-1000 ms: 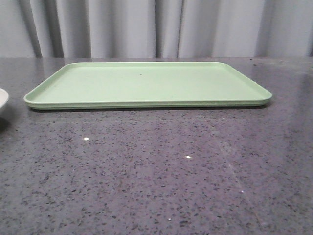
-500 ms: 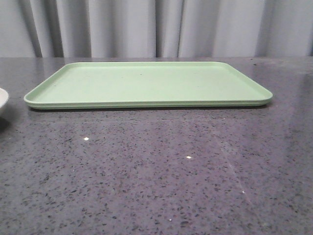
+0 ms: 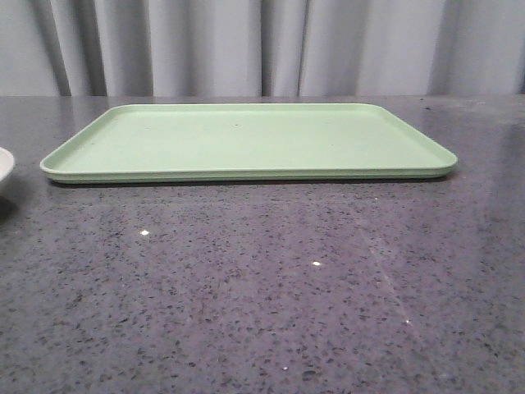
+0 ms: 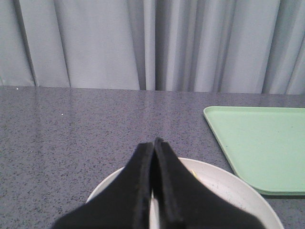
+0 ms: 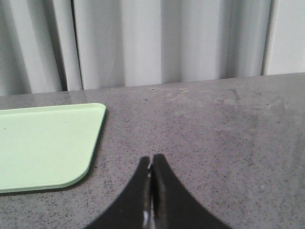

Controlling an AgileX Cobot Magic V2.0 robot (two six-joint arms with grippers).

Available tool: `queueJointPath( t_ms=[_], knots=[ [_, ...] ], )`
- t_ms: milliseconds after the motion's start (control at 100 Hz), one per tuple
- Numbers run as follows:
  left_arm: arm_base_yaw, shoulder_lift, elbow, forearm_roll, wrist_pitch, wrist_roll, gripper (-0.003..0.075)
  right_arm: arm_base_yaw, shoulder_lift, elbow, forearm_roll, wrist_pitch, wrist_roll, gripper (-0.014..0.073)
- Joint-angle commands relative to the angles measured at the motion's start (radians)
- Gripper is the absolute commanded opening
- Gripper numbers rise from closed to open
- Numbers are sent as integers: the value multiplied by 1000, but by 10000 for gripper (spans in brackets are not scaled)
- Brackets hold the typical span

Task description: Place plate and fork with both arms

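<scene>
The off-white plate (image 4: 233, 191) lies on the dark table just left of the green tray (image 4: 257, 143). In the front view only its rim (image 3: 4, 168) shows at the left edge. My left gripper (image 4: 155, 142) is shut and hovers over the plate, hiding its middle. A tiny yellow sliver (image 4: 193, 173) shows on the plate beside one finger; it may be the fork, most of it hidden. My right gripper (image 5: 152, 157) is shut and empty over bare table, off the tray's right corner (image 5: 71, 157). Neither gripper shows in the front view.
The flat light-green tray (image 3: 246, 139) lies across the back of the speckled grey table (image 3: 271, 287). Grey curtains (image 3: 262, 45) hang behind the table's far edge.
</scene>
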Motion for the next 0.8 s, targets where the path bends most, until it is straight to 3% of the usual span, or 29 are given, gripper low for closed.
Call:
queueJointPath(
  t_ms=[0, 190, 530, 650, 790],
  knots=[
    [-1, 91, -121, -9, -18, -4, -21, -2, 78, -110, -6, 5, 0, -67],
    [-1, 236, -259, -9, 5, -4, -20, -2, 225, -267, -6, 169, 0, -67],
    [-1, 400, -335, -3, -4, -4, -6, -2, 429, -404, -6, 256, 0, -50],
    [-1, 408, -335, -2, -10, -4, 90, -2, 452, -411, -4, 264, 0, 70],
    [-1, 408, -335, 14, -28, -4, 272, -1, 453, -411, -3, 264, 0, 315]
  ],
)
